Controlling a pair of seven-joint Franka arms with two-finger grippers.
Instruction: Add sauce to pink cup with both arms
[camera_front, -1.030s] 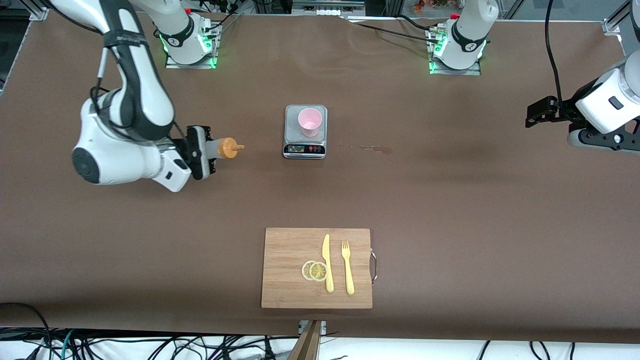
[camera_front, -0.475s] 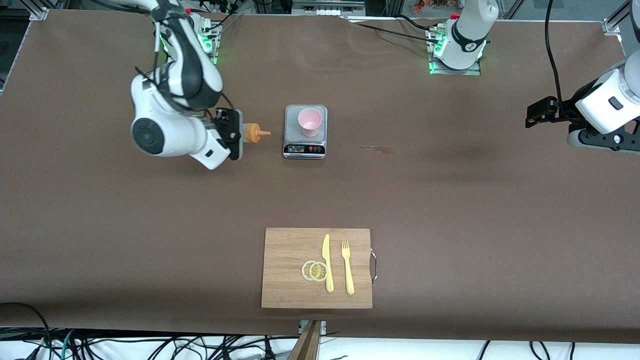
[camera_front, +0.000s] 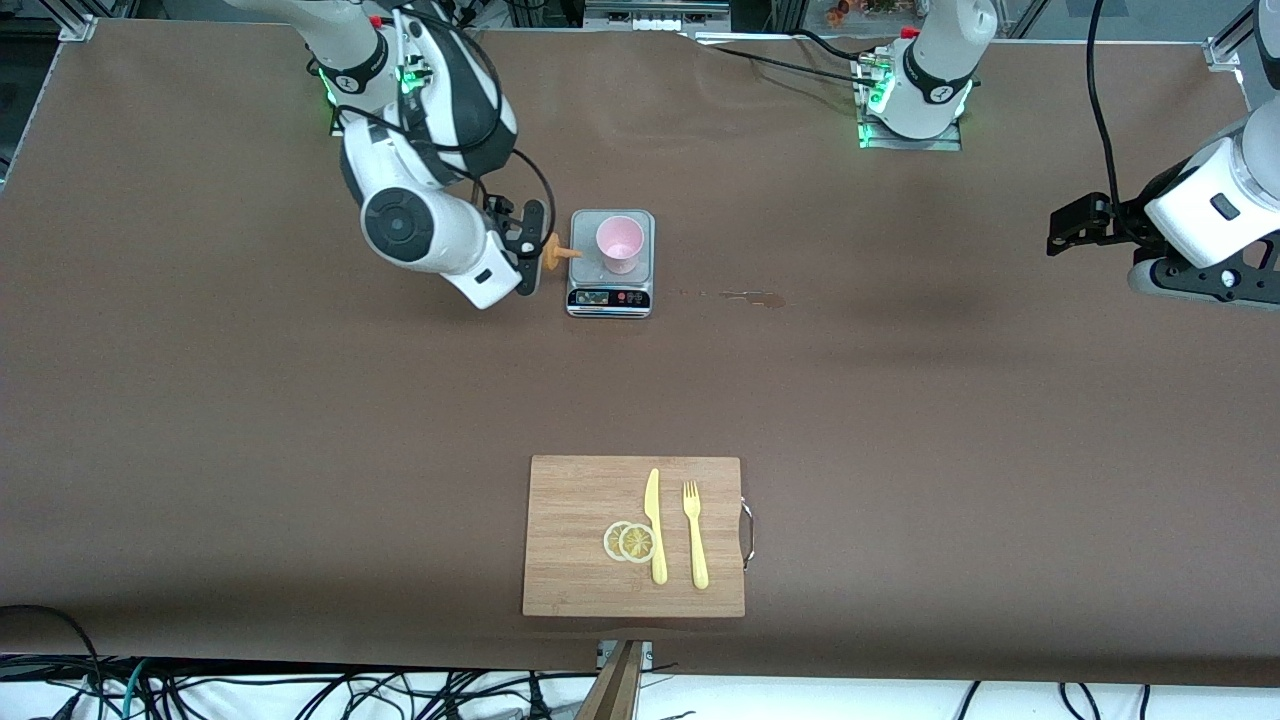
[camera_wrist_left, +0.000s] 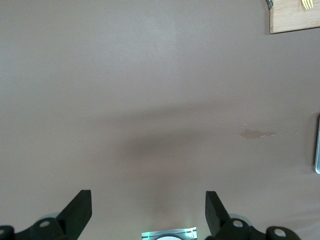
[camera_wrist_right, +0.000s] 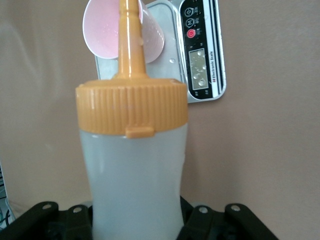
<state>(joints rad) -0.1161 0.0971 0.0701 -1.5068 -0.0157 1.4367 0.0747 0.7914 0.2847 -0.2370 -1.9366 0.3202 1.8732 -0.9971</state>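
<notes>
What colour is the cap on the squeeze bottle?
Orange-amber, ribbed, with a long nozzle; the cap shows best in the right wrist view.

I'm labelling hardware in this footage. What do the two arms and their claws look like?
Both arms are glossy white jointed shells with black bands at the joints and black cables looping alongside; green lights glow at their bases. The right claw and the left claw are black, with blocky wedge-shaped fingers and small silver screws.
</notes>
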